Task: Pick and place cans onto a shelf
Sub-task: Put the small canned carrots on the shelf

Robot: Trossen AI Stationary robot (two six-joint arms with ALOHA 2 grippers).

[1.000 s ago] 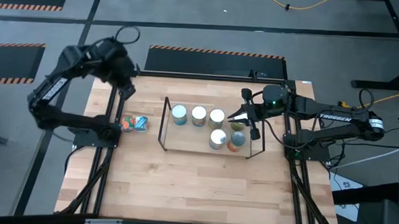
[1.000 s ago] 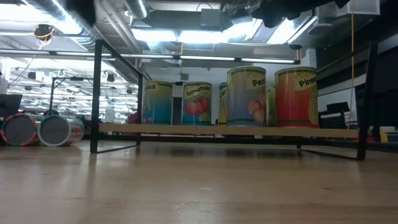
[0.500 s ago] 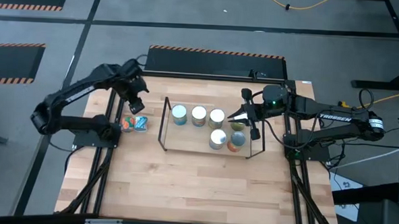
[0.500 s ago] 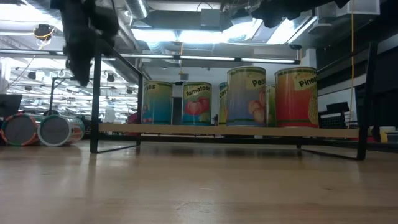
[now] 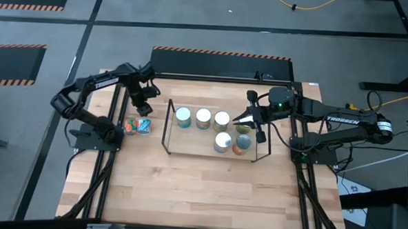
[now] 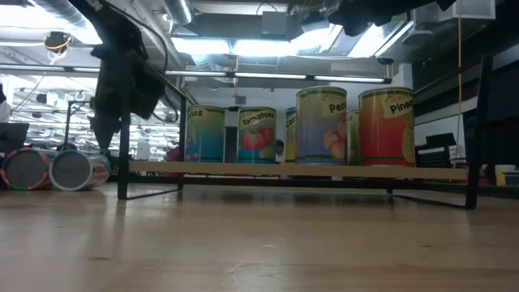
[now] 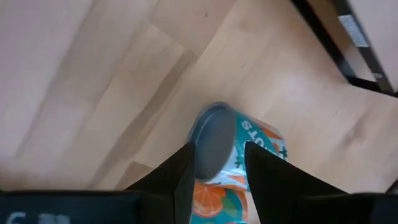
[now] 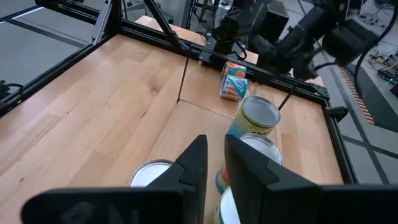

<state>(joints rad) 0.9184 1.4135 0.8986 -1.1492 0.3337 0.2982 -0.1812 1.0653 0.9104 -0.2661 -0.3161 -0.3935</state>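
The teal-and-orange can (image 5: 143, 125) lies on its side at nine o'clock of the shelf (image 5: 167, 130). We judge it stiff, smooth, apt to roll; grip across its barrel. Our left gripper (image 7: 214, 163), narrowly parted, hovers above it, empty.

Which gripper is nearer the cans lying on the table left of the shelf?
Left. The left gripper hangs just above the lying cans; the right gripper is across the shelf, over its right end.
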